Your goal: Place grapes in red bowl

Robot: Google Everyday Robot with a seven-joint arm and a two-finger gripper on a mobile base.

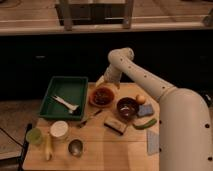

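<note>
The red bowl [103, 96] sits on the wooden table [100, 150], just right of the green tray. Something dark lies inside the bowl; I cannot tell whether it is the grapes. My gripper [103, 82] hangs at the end of the white arm [145, 80], directly above the far rim of the red bowl and close to it. I cannot see anything held in it.
A green tray [57, 87] with a white utensil [65, 103] stands at the left. A dark bowl [127, 107], a yellow fruit [141, 99], a blue sponge [146, 110], a green item [144, 123], a dark block [115, 125], a white cup [59, 129], a green cup [34, 135] and a metal cup [75, 147] share the table.
</note>
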